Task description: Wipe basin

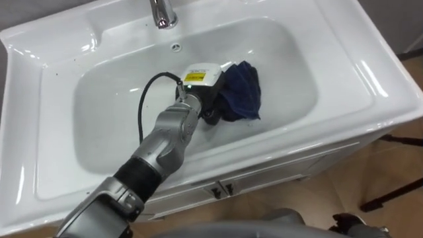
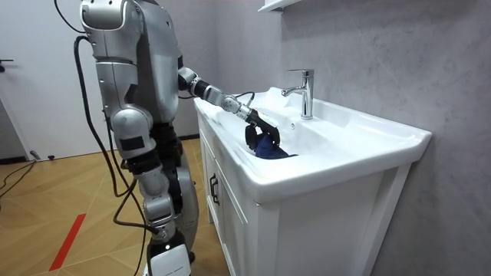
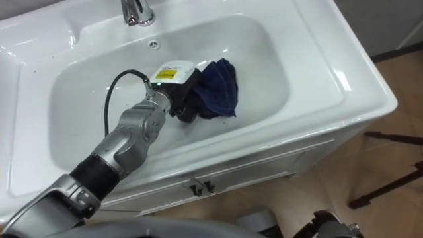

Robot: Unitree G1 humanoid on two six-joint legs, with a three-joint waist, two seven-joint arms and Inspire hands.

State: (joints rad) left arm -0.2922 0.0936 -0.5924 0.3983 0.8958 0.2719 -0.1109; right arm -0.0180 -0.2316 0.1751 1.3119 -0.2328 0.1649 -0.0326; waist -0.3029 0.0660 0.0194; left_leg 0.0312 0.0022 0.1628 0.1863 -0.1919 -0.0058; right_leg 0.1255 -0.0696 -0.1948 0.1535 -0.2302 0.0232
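One left robot hand (image 1: 209, 107) reaches in over the front rim of the basin (image 1: 264, 147), its fingers curled into a dark blue cloth (image 1: 241, 96). The cloth is bunched on the basin floor, forward and right of the tap (image 1: 162, 13), touching the hand's right side, long axis roughly front to back. Widest bare floor lies forward-left of the tap; the wall right of the tap sits near the cloth.

Counting one basin (image 1: 370, 73), one tap (image 1: 162, 13), one blue cloth (image 1: 241, 96), one left hand (image 1: 205, 99), two cabinet handles (image 1: 221, 190).
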